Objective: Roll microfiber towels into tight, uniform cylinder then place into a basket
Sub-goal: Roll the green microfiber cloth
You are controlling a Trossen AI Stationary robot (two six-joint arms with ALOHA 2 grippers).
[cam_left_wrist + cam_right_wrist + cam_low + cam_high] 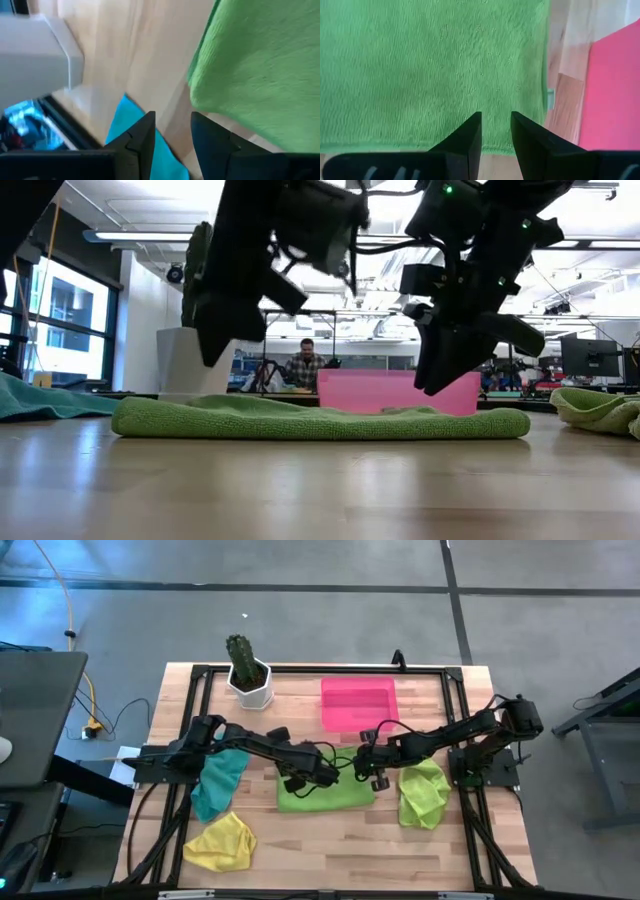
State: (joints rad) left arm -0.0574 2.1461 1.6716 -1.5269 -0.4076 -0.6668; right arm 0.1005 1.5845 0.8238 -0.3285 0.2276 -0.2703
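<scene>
A lime green towel (325, 790) lies spread flat on the middle of the table, seen as a low flat strip (320, 420) in the low view. My left gripper (294, 783) (172, 116) hangs open a little above the table at that towel's left edge, nothing between its fingers. My right gripper (375, 778) (496, 116) hangs open just above the towel's right end (450, 380), touching nothing. The pink basket (358, 703) stands behind the towel. A teal towel (218, 783), a yellow towel (220, 843) and a second green towel (423, 795) lie crumpled.
A white pot with a cactus (248, 675) stands at the far left of the table. The teal and yellow towels lie left of the flat towel, the second green one to its right. Bare wood shows along the near edge (330, 850).
</scene>
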